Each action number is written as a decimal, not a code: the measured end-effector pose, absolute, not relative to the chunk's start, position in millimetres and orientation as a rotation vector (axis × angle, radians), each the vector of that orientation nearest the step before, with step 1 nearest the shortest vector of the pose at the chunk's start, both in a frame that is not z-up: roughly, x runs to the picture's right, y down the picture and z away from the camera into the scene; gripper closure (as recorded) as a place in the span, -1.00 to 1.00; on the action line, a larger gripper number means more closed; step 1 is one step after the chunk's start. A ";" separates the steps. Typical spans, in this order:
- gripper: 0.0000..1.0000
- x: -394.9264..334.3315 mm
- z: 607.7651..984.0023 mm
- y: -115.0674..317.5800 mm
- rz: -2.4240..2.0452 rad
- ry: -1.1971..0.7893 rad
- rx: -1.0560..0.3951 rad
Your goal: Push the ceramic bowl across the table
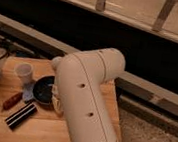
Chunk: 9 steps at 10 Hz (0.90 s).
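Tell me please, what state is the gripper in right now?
Gripper: cannot be told; it sits low beside the ceramic bowl, mostly hidden behind the arm.

The table is light wooden plank, matt, with visible grain strips. The ceramic bowl is black, glossy and smooth along its thick rim. At its 10 o'clock the small cup looks like white translucent plastic. The arm is a smooth cream plastic shell with a soft sheen. The gripper, at the bowl's 3 o'clock, looks like the same pale plastic.
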State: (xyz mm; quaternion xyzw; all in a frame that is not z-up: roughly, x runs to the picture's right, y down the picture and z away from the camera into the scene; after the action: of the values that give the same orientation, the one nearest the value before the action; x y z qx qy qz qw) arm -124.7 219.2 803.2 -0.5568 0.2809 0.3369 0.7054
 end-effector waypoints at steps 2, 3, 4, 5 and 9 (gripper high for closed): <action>1.00 -111.7 795.8 192.4 0.784 0.665 -1.128; 1.00 -103.9 792.7 182.7 0.805 0.671 -1.090; 1.00 -96.7 790.8 173.6 0.828 0.662 -1.055; 1.00 -79.2 792.4 161.4 0.867 0.647 -1.013; 1.00 -37.9 810.9 130.5 0.989 0.457 -0.975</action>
State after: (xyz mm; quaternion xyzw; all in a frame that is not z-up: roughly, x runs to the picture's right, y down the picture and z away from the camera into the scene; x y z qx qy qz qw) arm -37.9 130.5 810.9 -0.4452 0.2086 0.4517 0.7445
